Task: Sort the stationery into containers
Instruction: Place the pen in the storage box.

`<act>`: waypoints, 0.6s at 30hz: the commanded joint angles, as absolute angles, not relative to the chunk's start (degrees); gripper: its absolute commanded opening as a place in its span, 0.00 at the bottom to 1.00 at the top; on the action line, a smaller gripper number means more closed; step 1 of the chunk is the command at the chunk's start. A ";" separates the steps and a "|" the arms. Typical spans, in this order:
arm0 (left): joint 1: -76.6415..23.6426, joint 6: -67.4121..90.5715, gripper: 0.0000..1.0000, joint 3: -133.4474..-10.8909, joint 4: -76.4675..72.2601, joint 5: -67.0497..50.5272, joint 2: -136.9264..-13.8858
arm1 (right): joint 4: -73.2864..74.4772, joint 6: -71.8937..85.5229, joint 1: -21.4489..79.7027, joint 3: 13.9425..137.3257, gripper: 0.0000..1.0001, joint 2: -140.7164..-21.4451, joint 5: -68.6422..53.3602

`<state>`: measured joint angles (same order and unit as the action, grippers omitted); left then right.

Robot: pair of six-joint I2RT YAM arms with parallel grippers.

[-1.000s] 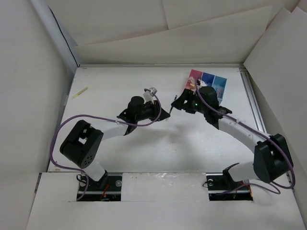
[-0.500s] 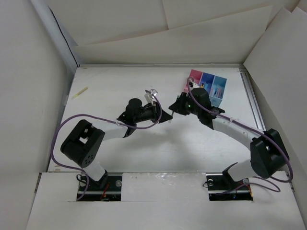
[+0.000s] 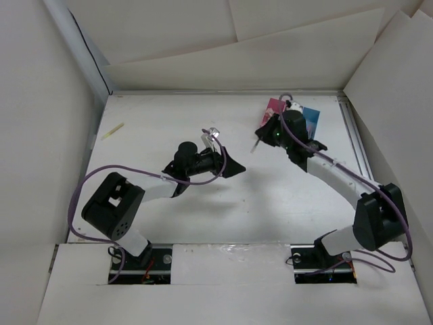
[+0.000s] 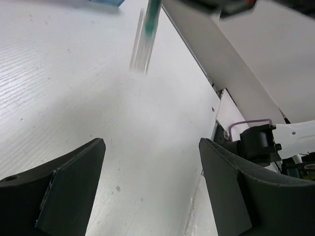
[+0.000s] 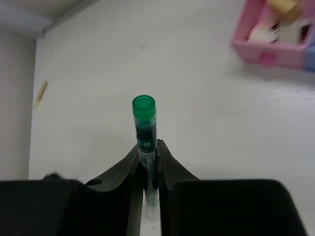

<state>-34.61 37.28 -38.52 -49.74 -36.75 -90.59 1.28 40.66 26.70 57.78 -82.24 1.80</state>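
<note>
Watching the handover finish, I see the green pen [image 5: 144, 118] pinched between the pressed-together jaws of the right gripper [image 5: 147, 147], cap end sticking out past the fingertips. A second ago it was the other way round: the left gripper [image 3: 233, 166] had the pen and the right one stood wide. The left jaws are now spread and hold nothing, and in the left wrist view the pen is only a blurred streak beyond them. That arm has also backed off from the row of bins [image 3: 273, 107], while the right one has swung the pen up to just beside the pink end of the row, held in the air and not yet over any compartment. I judge the transfer done, so what remains for this pen is to carry it over the proper bin and let go. The pink bin [image 5: 263, 50] already holds a few small pieces. A yellow pencil [image 3: 113, 131] lies well apart from the bins, at the far left of the table [image 3: 155, 122], yet to be fetched.
</note>
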 commanded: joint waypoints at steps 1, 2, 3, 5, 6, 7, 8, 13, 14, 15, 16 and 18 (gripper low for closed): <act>-34.63 35.07 0.75 -37.10 -51.94 -34.81 -85.52 | 3.16 38.06 21.20 63.97 0.02 -82.35 10.53; -34.63 35.07 0.75 -36.57 -51.94 -34.80 -84.82 | 5.25 37.36 19.96 65.29 0.02 -83.40 12.81; -34.63 35.07 0.75 -36.56 -51.94 -34.02 -84.81 | 6.49 37.35 17.34 66.69 0.02 -84.10 17.97; -34.63 35.07 0.75 -36.04 -51.94 -34.01 -84.81 | 8.77 36.83 14.34 70.81 0.02 -87.17 22.04; -34.63 35.07 0.73 -36.04 -51.94 -34.01 -84.81 | 9.57 36.83 12.76 72.23 0.02 -88.41 24.15; -34.63 35.07 0.73 -36.04 -51.94 -34.01 -84.81 | 10.28 36.83 9.79 73.73 0.02 -89.81 24.69; -34.63 35.68 0.73 -36.04 -51.94 -34.01 -84.81 | 10.89 36.83 8.28 76.44 0.01 -92.52 24.70; -34.63 35.68 0.72 -36.04 -51.94 -34.01 -85.34 | 15.29 35.77 2.38 84.54 0.01 -100.71 24.70; -34.63 35.68 0.72 -36.04 -51.42 -34.01 -85.34 | 15.81 35.25 1.59 85.51 0.01 -101.68 24.70; -34.63 35.68 0.72 -36.04 -51.42 -34.01 -85.34 | 15.82 35.24 1.58 87.17 0.01 -103.26 24.70; -34.63 35.68 0.72 -36.04 -51.42 -34.01 -85.34 | 16.78 35.24 1.06 87.88 0.01 -103.88 24.70; -34.63 35.68 0.72 -36.04 -51.42 -34.01 -85.34 | 17.40 34.72 1.05 89.46 0.01 -104.76 24.70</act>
